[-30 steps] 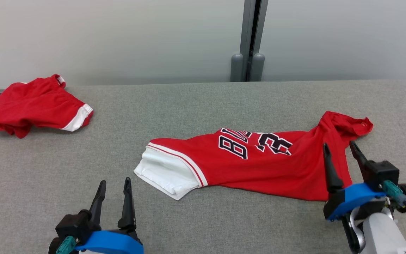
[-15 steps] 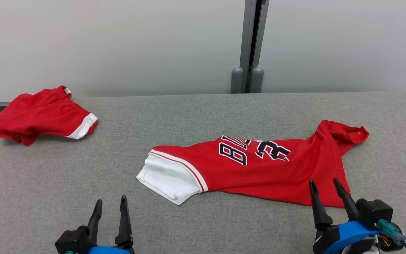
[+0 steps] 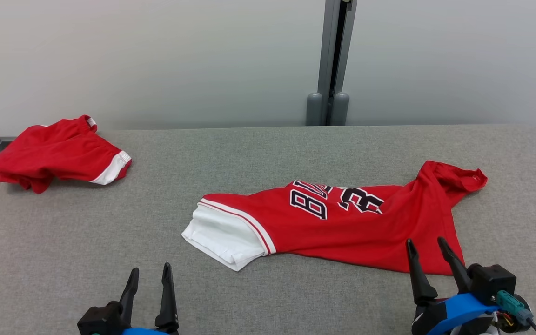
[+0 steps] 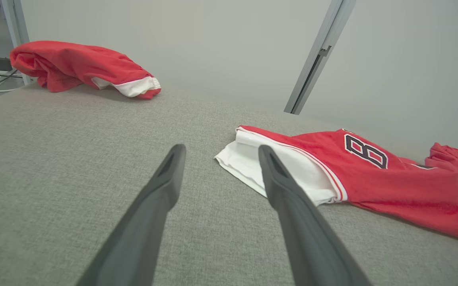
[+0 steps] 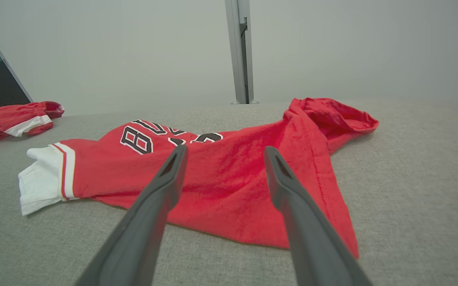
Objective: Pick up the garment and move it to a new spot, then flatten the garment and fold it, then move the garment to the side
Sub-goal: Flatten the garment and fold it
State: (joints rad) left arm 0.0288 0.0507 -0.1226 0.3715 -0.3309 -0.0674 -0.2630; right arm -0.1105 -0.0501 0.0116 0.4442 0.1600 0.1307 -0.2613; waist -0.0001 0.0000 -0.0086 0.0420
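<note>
In the head view, the shirt (image 3: 342, 228) lies rumpled on the grey bench (image 3: 272, 153), a little right of centre. Its white end points toward your left and its bunched hem end toward the far right. Your left hand (image 3: 150, 268) sits low at the near edge, spread wide and empty, apart from the white end. Your right hand (image 3: 424, 241) is just as wide and empty, with its tips over the near right corner of the cloth. I cannot tell whether they touch it. A second red piece, probably shorts (image 3: 58, 151), lies at the far left corner, well apart.

In the left wrist view, the two dark fingers (image 4: 161, 190) point across bare bench. One of them overlaps the white end in the picture, though it looks to stop short of it. That end is doubled over and thick enough to pinch.

In the right wrist view, the fingers frame the red body of the shirt, near its closest edge.

I'd judge the shirt light, limp and a little slick, so it will sag and drag rather than hold its shape. Take it by an edge, not the flat middle. Use the left hand on the white end and the right on the bottom hem, and lift both together.
</note>
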